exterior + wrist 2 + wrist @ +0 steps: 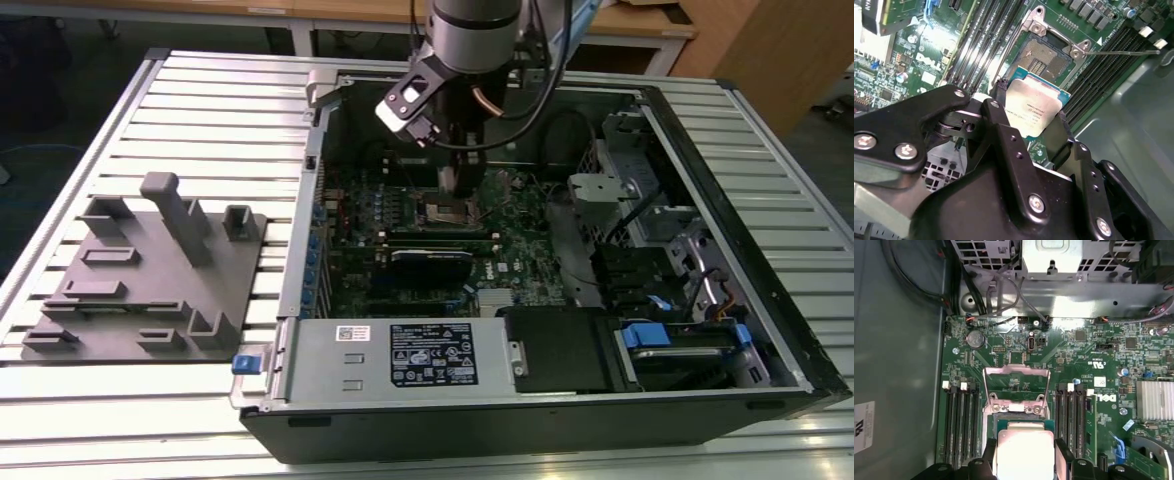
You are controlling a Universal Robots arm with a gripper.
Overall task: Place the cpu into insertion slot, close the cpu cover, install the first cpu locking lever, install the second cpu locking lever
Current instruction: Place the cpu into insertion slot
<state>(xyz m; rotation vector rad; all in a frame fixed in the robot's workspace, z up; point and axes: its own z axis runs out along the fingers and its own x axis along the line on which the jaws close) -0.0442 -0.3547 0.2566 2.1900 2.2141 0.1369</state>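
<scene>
- The black end effector (pixel 1030 109) was clamped on the small flat square cpu with a pale silvery metal face (pixel 1037 104), one black finger (pixel 998 107) at each of two opposite edges; the same grip appeared in the first wrist view (pixel 1025 458).
- The cpu (pixel 1024 450) hung just beside and partly over the square insertion slot with a dark centre and silvery metal frame (pixel 1050 52). Most of the slot's dark contact field lay bare, so the chip was not seated. Whether its near edge touched the frame could not be told.
- The thin silvery square cpu cover with a cut-out middle (pixel 1016 371) stood swung open, on the side of the slot away from the end effector, with green board showing through its opening.
- A thin silver wire lever (pixel 1124 51) reached out from a corner of the slot across the long black memory slots (pixel 1104 65).
- More long black memory slots (pixel 961 425) ran on both sides of the socket on the green motherboard (pixel 1064 355), which also carried a round silver coin cell (pixel 975 339) and a finned silver heat sink (pixel 1154 400).
- In the exterior view the grey arm (pixel 474 30) came down into the open black computer case (pixel 534 425), with the end effector (pixel 461 185) low over the insertion slot (pixel 447 210).
- The case lay on a slatted pale metal surface (pixel 200 90). A grey moulded fixture with upright posts (pixel 147 280) sat on that surface at the exterior view's left, well apart from the arm.
</scene>
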